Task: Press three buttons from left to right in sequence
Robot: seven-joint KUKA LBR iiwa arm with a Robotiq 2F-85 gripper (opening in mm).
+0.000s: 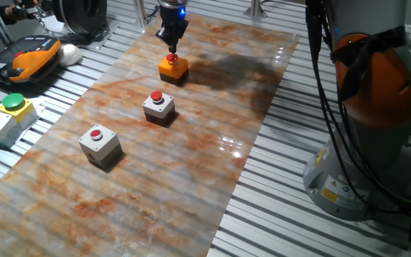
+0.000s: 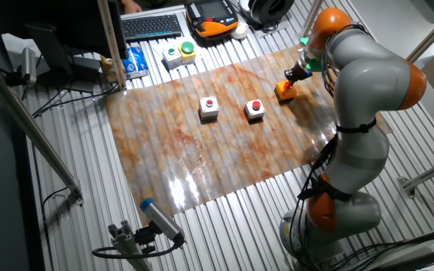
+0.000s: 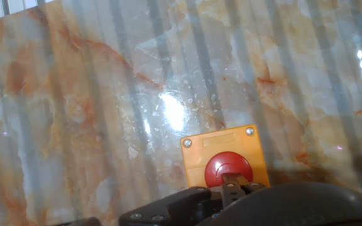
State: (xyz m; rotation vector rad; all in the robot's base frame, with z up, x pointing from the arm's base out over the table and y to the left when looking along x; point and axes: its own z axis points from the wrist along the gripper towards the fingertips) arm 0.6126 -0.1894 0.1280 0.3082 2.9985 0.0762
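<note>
Marbled mat (image 1: 191, 171) on slatted table: three buttons in a row for sequential pressing; pincer (image 1: 171, 44) over orange box (image 1: 173, 68), tips clenched together on its red cap (image 3: 229, 168).

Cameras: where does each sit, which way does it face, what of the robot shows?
One fixed view: raised above one end of the button row, looking along it to the pincer over the orange button box; arm base at right.
The other fixed view: high, side-on to the row, whole arm at right, pincer at the orange button box.
Hand view: on the hand, looking down on the orange button box; fingertips at the bottom edge.
All three share the orange box.
</note>
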